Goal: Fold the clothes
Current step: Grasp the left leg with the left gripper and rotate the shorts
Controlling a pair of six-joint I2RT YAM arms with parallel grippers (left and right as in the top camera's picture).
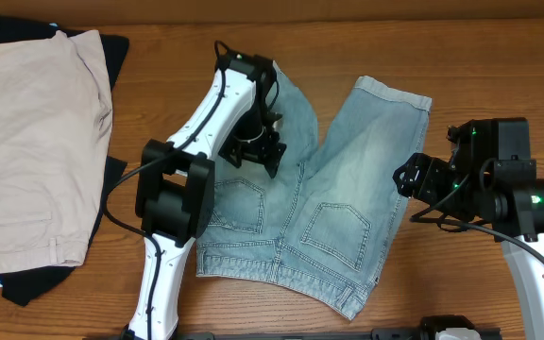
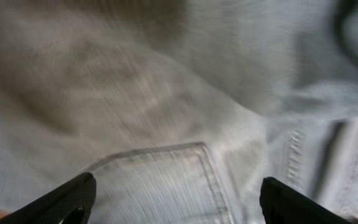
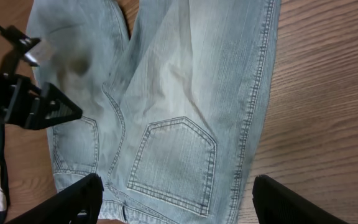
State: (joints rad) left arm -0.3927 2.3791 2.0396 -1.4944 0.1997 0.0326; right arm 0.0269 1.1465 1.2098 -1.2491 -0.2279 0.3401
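Note:
The clothes, light blue denim shorts (image 1: 329,198), lie spread flat in the middle of the table with the back pockets up and the legs pointing away. My left gripper (image 1: 268,156) hovers over the left leg with its jaws wide open. In the left wrist view, blurred denim and a pocket corner (image 2: 166,168) fill the space between the fingers (image 2: 67,199). My right gripper (image 1: 402,178) stands open at the shorts' right side seam. The right wrist view shows the right back pocket (image 3: 173,162) between its spread fingers (image 3: 284,202), which hold nothing.
A pair of beige khaki shorts (image 1: 26,142) lies at the far left on top of a black garment (image 1: 111,47). Bare wooden table (image 1: 499,66) surrounds the denim shorts. The left arm's black tip (image 3: 36,106) shows in the right wrist view.

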